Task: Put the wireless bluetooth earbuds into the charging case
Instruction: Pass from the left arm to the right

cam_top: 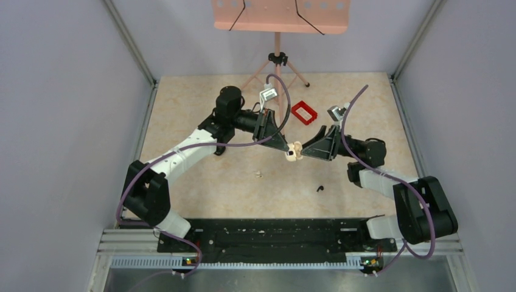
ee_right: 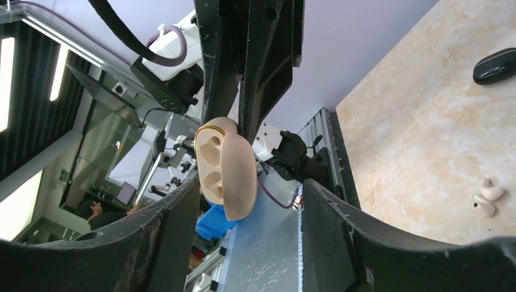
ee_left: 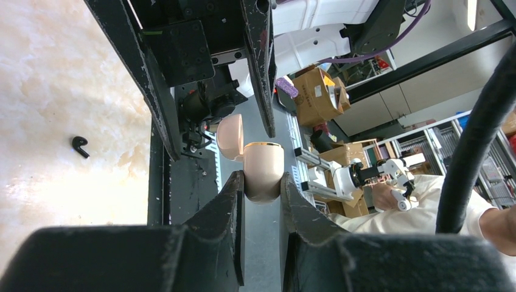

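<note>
My left gripper (ee_left: 261,182) is shut on a beige oval case (ee_left: 263,170) with its lid (ee_left: 230,137) hinged open, held above the table's middle (cam_top: 294,152). My right gripper (ee_right: 249,188) is open around that beige case (ee_right: 234,176), which shows two empty cavities; the left finger is close to it and the right finger stands apart. One black comma-shaped earbud (cam_top: 319,188) lies on the table, also in the left wrist view (ee_left: 80,146). The glossy black charging case (ee_right: 496,66) lies shut on the table. Two pale earbuds (ee_right: 487,201) lie together (cam_top: 258,174).
A red rectangular tray (cam_top: 305,113) sits behind the grippers. A tripod (cam_top: 277,61) with a pink board stands at the back. Grey walls close in both sides. The black base rail (cam_top: 268,234) runs along the near edge.
</note>
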